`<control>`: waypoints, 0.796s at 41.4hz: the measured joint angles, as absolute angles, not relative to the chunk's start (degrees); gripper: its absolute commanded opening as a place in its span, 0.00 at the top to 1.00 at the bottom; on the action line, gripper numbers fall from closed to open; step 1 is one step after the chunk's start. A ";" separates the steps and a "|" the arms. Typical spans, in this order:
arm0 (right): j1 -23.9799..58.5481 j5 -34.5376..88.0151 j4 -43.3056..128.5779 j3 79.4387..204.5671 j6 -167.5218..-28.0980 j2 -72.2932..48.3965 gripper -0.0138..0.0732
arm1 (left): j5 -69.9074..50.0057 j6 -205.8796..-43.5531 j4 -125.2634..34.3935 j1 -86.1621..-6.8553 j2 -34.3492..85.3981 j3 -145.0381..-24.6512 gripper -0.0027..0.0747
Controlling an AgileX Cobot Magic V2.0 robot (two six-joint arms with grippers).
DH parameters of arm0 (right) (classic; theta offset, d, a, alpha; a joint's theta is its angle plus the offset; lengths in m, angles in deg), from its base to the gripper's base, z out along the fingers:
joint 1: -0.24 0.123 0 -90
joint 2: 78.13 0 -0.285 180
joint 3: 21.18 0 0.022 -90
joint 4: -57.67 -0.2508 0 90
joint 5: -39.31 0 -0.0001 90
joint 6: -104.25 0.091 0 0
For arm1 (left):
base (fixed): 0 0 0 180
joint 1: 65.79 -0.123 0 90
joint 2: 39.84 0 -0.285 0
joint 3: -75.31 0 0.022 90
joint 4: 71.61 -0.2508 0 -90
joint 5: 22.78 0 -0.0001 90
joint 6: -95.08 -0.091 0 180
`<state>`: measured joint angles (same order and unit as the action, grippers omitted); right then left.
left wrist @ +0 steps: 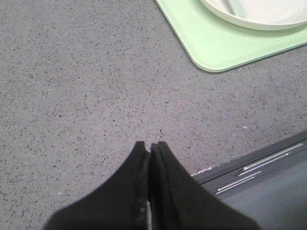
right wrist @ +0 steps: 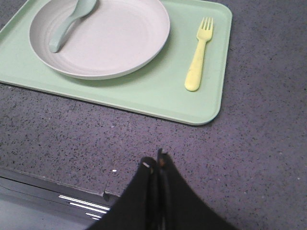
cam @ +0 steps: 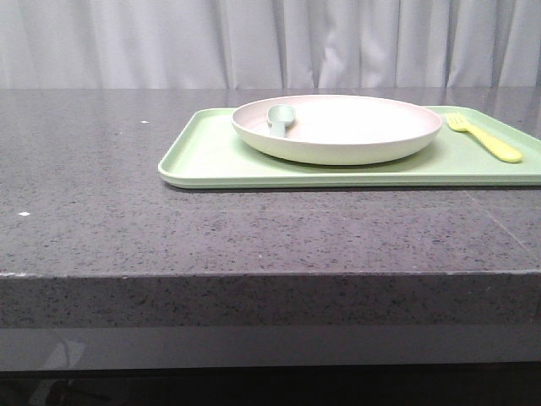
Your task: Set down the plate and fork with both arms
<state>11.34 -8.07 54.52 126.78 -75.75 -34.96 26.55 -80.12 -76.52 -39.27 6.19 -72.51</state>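
The cream-white plate [cam: 338, 128] sits on the light green tray [cam: 211, 156], a grey-green spoon [cam: 280, 117] lying in it. The pale yellow fork [cam: 486, 138] lies on the tray right of the plate. In the right wrist view I see the plate [right wrist: 110, 40], the fork [right wrist: 198, 60] and the spoon [right wrist: 69, 24]. My right gripper [right wrist: 155, 162] is shut and empty over the bare counter, short of the tray. My left gripper [left wrist: 149, 145] is shut and empty near the counter's front edge; the plate's rim [left wrist: 249, 19] shows far off. Neither gripper shows in the front view.
The dark speckled stone counter [cam: 101, 194] carries the tray [right wrist: 158, 96] at its right back part. The counter's front edge with a metal rail [left wrist: 259, 167] runs close below both grippers; the same edge shows in the right wrist view [right wrist: 48, 187]. A grey curtain hangs behind.
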 measured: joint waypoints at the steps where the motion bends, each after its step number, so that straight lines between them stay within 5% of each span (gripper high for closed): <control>1: 11.34 -8.07 54.52 126.78 -75.75 -34.96 0.94 | 26.55 -80.12 -76.52 -39.27 6.19 -72.51 0.99; 22: 11.34 -8.68 54.52 126.78 -75.75 -34.96 0.94 | 24.72 -80.12 -76.52 -39.38 4.50 -70.92 0.99; 33: 11.34 -8.82 54.52 126.78 -75.75 -34.96 0.94 | 16.21 -80.12 -76.13 -47.31 -5.71 -60.20 0.99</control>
